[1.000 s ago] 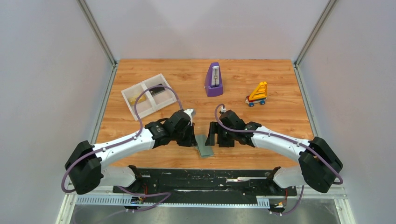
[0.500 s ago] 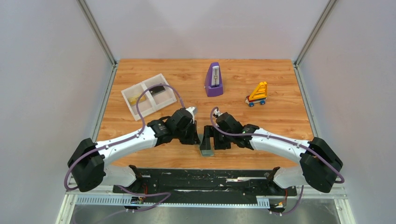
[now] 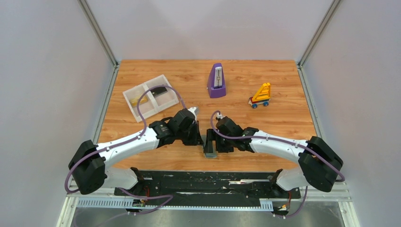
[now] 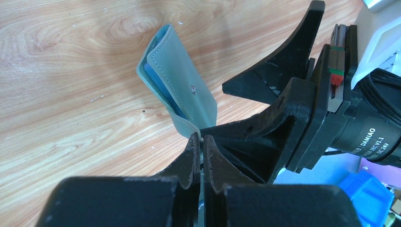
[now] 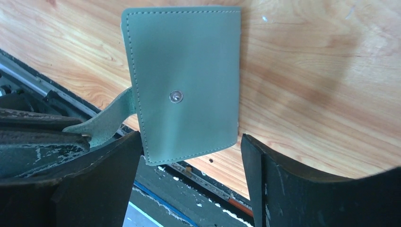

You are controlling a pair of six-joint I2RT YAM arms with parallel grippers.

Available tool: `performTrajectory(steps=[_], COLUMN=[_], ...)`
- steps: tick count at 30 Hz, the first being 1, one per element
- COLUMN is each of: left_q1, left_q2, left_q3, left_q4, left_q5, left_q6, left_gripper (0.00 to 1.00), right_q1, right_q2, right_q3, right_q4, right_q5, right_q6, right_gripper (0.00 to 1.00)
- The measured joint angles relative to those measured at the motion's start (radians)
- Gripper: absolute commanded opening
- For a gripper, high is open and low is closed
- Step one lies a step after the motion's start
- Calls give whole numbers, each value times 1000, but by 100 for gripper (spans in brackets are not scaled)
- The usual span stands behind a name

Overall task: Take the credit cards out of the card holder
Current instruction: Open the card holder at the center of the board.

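Holder (image 3: 208,144) sits at the near middle of the table (image 3: 283,123), between the two grippers, its covers almost closed with a narrow gap showing blue inside. Left gripper (image 4: 199,142) is clenched on the strap (image 5: 111,118), fingers pressed together with the tab between them. Right gripper (image 5: 189,151) is released: its fingers (image 5: 265,175) stand wide, one to each side of the holder and clear of it, facing the cover with the snap stud (image 5: 176,96). The holder stands on edge or hangs from the strap; whether its lower edge touches the wood cannot be told. A white tray (image 3: 128,94) lies far left, well apart from the holder. It holds what appear to be a yellow card (image 3: 137,100) in one compartment and a dark card (image 3: 160,91) in the other, though both are small in the overhead view. A purple metronome (image 3: 216,81) and a toy (image 3: 260,96) stand at the far side.
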Motion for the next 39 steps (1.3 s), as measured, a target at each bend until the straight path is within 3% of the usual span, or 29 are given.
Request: performTrajectory(steps=[19, 28, 39], left_q1=[0, 11, 32], left_q2=[0, 0, 0], left_q3=[-2, -53, -103], left_q4=[-113, -121, -115], left_q5=[-117, -152, -177], left_q6=[45, 70, 108], left_gripper=[0, 0, 0], right_q1=[2, -26, -72], right_q2=[-53, -80, -104], right_q3=[-27, -28, -38], right_q4=[-40, -66, -80], right_q5=[156, 161, 161], right_q6=[51, 50, 43], right_gripper=[69, 70, 61])
